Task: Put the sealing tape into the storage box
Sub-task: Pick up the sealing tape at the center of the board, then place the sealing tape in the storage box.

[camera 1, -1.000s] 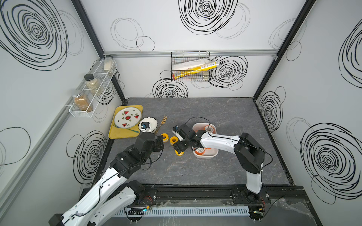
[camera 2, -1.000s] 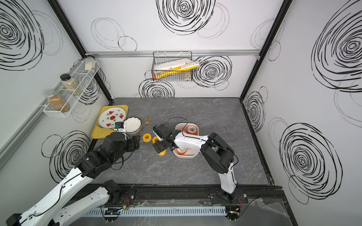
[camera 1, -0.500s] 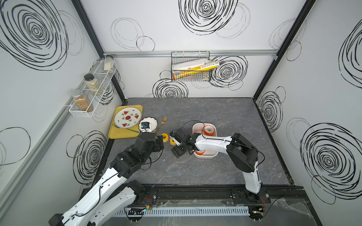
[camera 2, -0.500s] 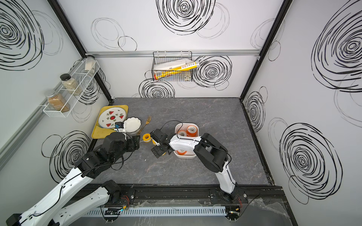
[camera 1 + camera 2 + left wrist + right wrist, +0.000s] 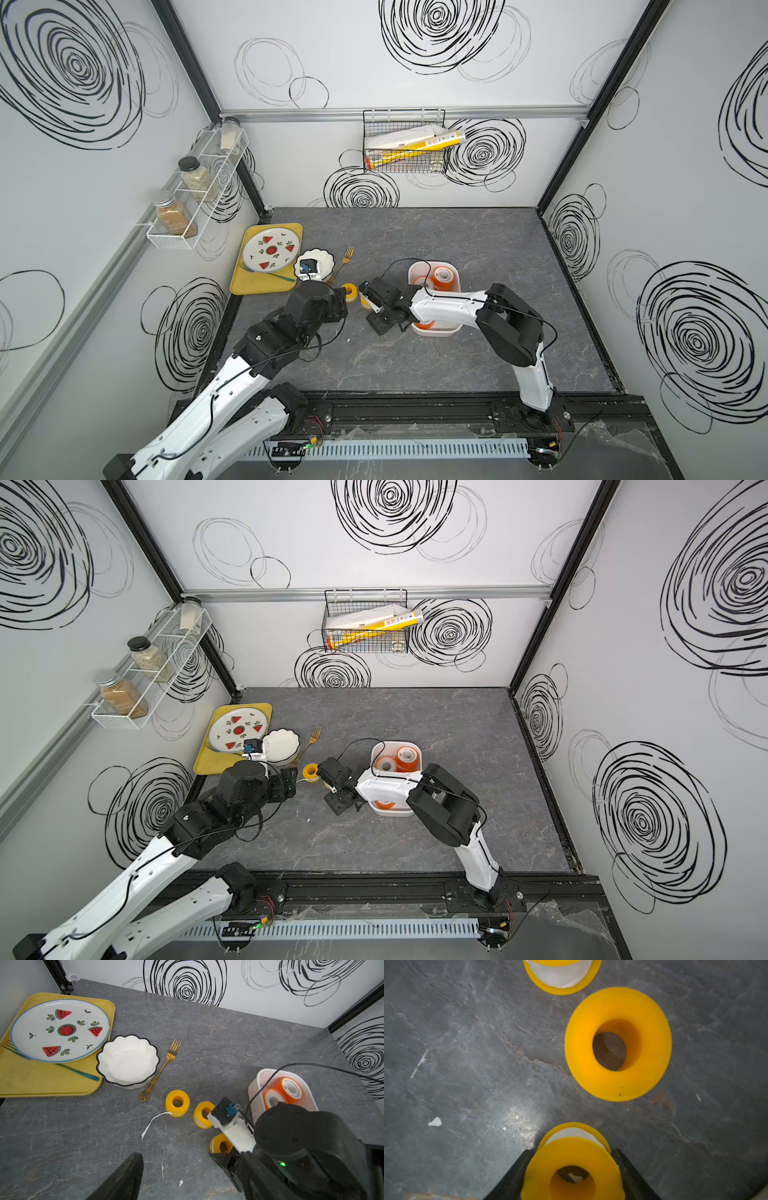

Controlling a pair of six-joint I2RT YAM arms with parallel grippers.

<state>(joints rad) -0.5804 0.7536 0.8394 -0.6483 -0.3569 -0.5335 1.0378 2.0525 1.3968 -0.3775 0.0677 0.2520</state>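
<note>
Three yellow spools of sealing tape stand on the table left of the storage box [image 5: 434, 262]. My right gripper [image 5: 573, 1152] is closing around the nearest one [image 5: 573, 1167], a finger on each side. That gripper [image 5: 376, 311] lies low beside the box. A second spool [image 5: 617, 1043] and a third [image 5: 561, 974] stand free; the third [image 5: 177, 1103] trails a loose white strip. Orange spools [image 5: 288, 1089] lie inside the white box [image 5: 259, 1076]. My left gripper [image 5: 192, 1159] hovers open and empty to the left [image 5: 343, 299].
A yellow tray [image 5: 249, 286] with a watermelon plate [image 5: 271, 250], a white scalloped bowl [image 5: 127, 1061] and a gold fork [image 5: 164, 1066] lie at the left. A wire basket [image 5: 405, 145] hangs on the back wall. A spice rack [image 5: 195, 195] hangs on the left wall.
My right gripper came down over the nearest yellow spool and its jaws began to close around it. The left arm has not moved.
</note>
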